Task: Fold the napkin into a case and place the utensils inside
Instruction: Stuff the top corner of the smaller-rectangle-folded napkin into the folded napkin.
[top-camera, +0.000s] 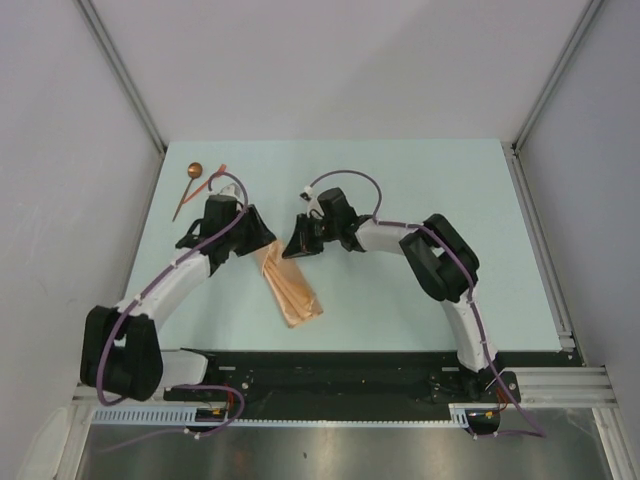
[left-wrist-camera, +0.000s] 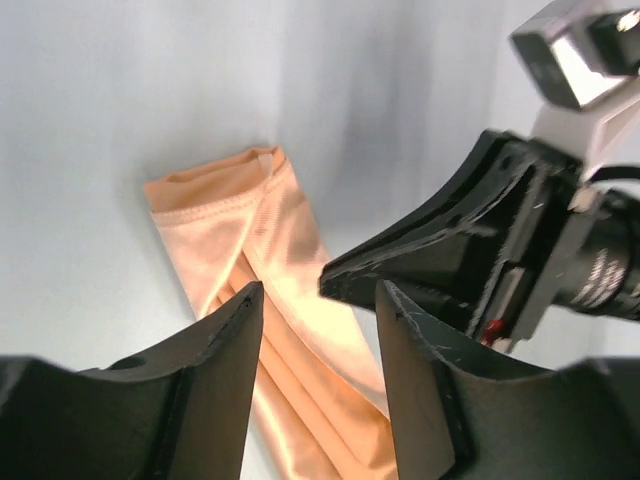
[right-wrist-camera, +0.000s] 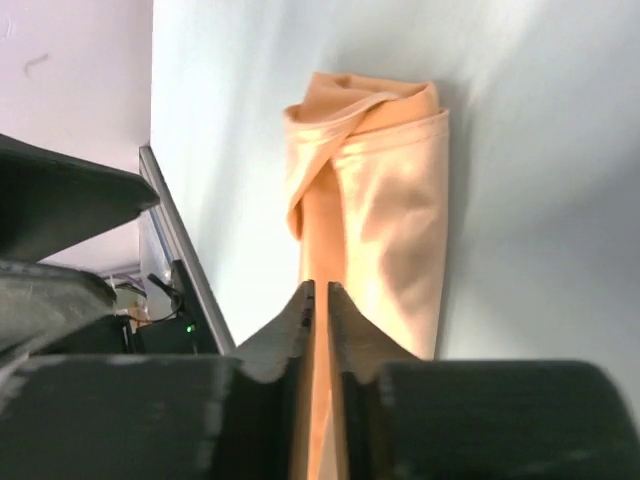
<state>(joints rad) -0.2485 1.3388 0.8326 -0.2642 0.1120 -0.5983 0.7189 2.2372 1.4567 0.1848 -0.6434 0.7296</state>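
Near the middle of the pale green table: the case, tan-orange cloth folded into a narrow layered strip, lying flat and slantwise, far end beneath the two grippers, near end toward the arm bases. From the right wrist, rolled over and rounded at one end; from the left wrist, long pleats down its length and a stitched hem along an edge. Above the far end, the left gripper, jaws well apart and holding nothing, only cloth below the gap. Facing it from the right and just beside it, the right gripper, fingers almost together with only a thin slit between; orange cloth visible through that slit, but impossible to tell whether pinched or merely lying underneath. Toward the far left corner of the table, apart from the case and outside it: the spoon, thin dark handle, round coppery bowl at the far end, and just beside it the orange-red fork-like piece, angled toward the spoon.
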